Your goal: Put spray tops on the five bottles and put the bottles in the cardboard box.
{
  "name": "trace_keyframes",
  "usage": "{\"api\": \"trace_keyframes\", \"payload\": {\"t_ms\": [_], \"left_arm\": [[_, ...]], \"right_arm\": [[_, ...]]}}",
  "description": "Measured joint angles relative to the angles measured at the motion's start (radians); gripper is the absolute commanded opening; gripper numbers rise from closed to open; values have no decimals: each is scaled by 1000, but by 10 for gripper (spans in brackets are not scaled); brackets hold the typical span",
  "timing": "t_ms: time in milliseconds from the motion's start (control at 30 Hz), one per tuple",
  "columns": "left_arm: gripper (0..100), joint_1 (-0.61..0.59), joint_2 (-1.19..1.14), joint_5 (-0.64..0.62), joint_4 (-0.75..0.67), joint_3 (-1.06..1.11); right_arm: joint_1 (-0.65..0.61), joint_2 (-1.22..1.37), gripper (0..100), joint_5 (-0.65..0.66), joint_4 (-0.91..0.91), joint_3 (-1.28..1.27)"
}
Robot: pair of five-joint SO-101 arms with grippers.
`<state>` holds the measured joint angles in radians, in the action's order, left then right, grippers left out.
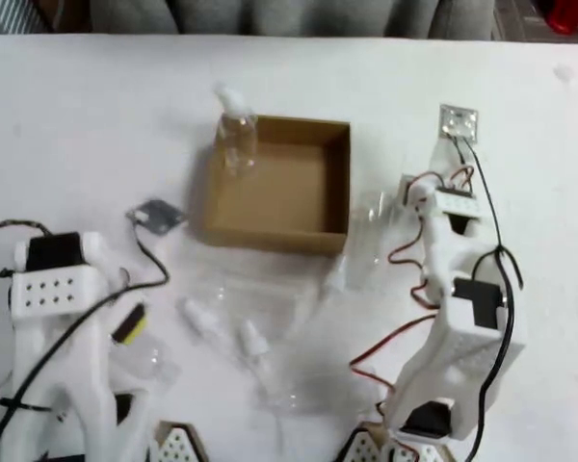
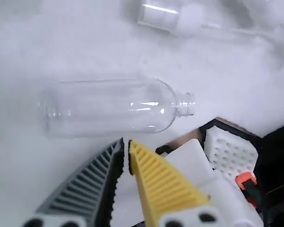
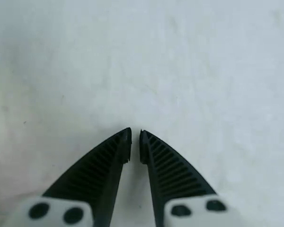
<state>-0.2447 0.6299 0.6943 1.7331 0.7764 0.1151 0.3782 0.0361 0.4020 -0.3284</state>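
Both grippers empty, jaws almost closed.
The left gripper (image 2: 125, 147) is just beside a lying, topless bottle (image 2: 113, 106); the right gripper (image 3: 135, 139) hangs over the table (image 3: 180, 56), right of the box (image 1: 270, 236).

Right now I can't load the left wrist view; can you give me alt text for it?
A clear, capless bottle lies on its side on the white table, just ahead of the left gripper, whose jaws are shut and empty.
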Motion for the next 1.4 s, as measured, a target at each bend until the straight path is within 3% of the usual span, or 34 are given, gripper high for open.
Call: {"api": "trace_keyframes", "payload": {"t_ms": [333, 767, 900, 1200, 1400], "left_arm": [[20, 8, 26, 49, -305, 273], [20, 133, 3, 49, -605, 448], [20, 130, 3, 43, -631, 445], [21, 129, 3, -192, -632, 196], [24, -18, 3, -216, -632, 5]], "right_arm": [[0, 0, 15, 0, 0, 0], [0, 0, 15, 0, 0, 0], [0, 0, 15, 0, 0, 0], [0, 0, 15, 0, 0, 0], [0, 0, 15, 0, 0, 0]]}}
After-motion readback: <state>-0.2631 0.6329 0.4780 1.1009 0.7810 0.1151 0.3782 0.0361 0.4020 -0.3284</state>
